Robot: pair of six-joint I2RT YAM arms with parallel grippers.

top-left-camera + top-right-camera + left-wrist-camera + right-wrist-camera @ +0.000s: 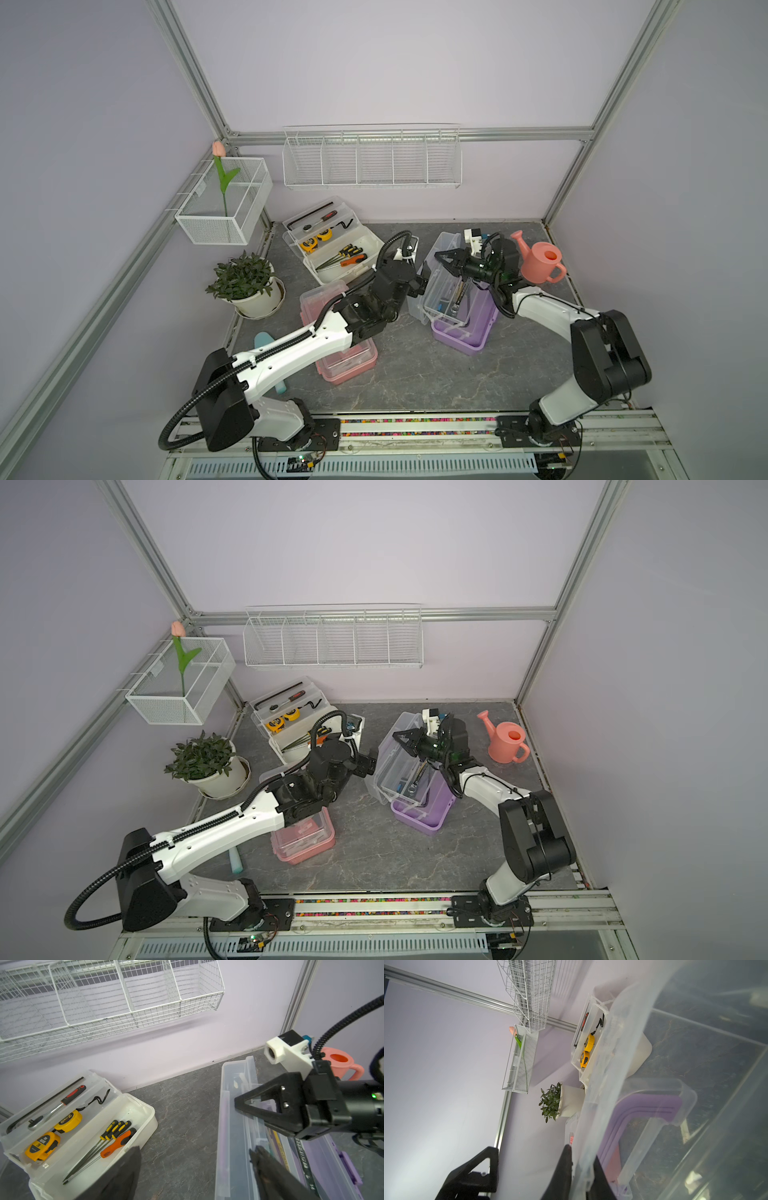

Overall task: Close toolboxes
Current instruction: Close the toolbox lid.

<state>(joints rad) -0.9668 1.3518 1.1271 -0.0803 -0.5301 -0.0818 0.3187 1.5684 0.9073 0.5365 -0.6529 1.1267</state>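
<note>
The purple toolbox (465, 336) (424, 812) stands right of centre, its clear lid (440, 274) (612, 1064) raised and leaning left. My right gripper (438, 255) (581, 1155) is shut on the lid's upper edge. My left gripper (419, 282) (194, 1153) stands open next to the lid, one finger (270, 1167) on the box side of that edge. The white toolbox (365, 245) (143, 1113) lies open at the back left, with tools in it. The pink toolbox (353, 365) (307, 850) sits partly hidden under my left arm.
A pink watering can (540, 262) stands just behind my right wrist. A potted plant (245, 282) is at the left edge, with a mesh basket (224, 208) holding a tulip above it. A long wire basket (370, 158) hangs on the back wall.
</note>
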